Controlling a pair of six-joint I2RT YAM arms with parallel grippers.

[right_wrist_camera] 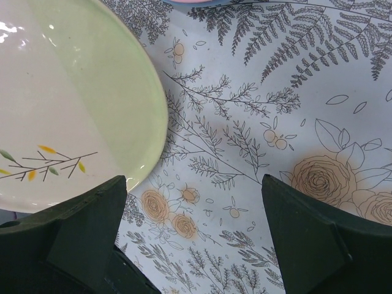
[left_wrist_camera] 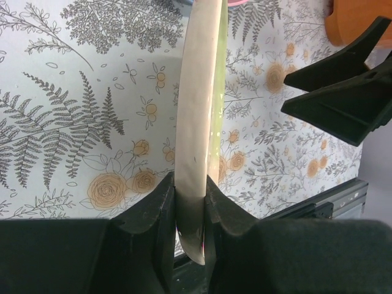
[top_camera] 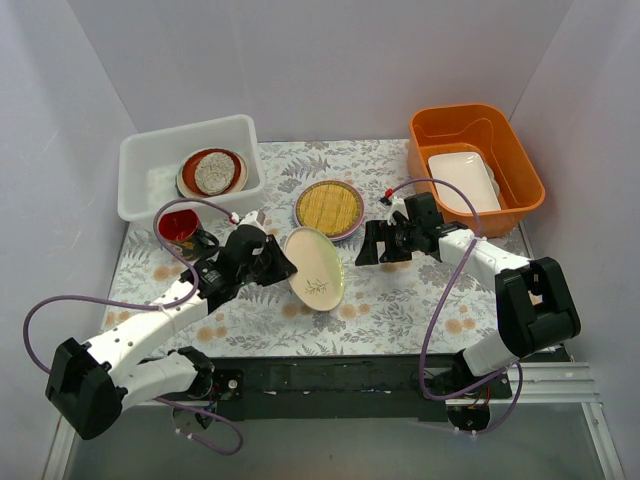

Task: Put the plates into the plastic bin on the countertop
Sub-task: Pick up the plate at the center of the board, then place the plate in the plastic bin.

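White walls enclose the fern-printed tabletop (top_camera: 400, 300). At its far left corner the plastic bin (top_camera: 145, 180) is found, with a red-brown plate (top_camera: 237, 160) and a speckled grey plate (top_camera: 211, 172) already stacked inside. Just in front of the bin a red mug (top_camera: 180, 227) is set. Right of the bin and nearer the arms, the left end effector (top_camera: 283, 266) is clenched on the rim of the pale yellow plate (top_camera: 315, 268), which is held on edge. Further right of the bin a woven-bamboo plate (top_camera: 330, 208) lies flat. Beyond it the right end effector (top_camera: 370, 245) is spread wide, grasping nothing, just beside the held plate. Farthest from the bin an orange tub (top_camera: 520, 170) is seen.

The carry of the yellow plate is judged to be in hand. A swing leftward to the bin is called for next, clear of the mug and over the rim, with the plate tipped flat before it is let go.
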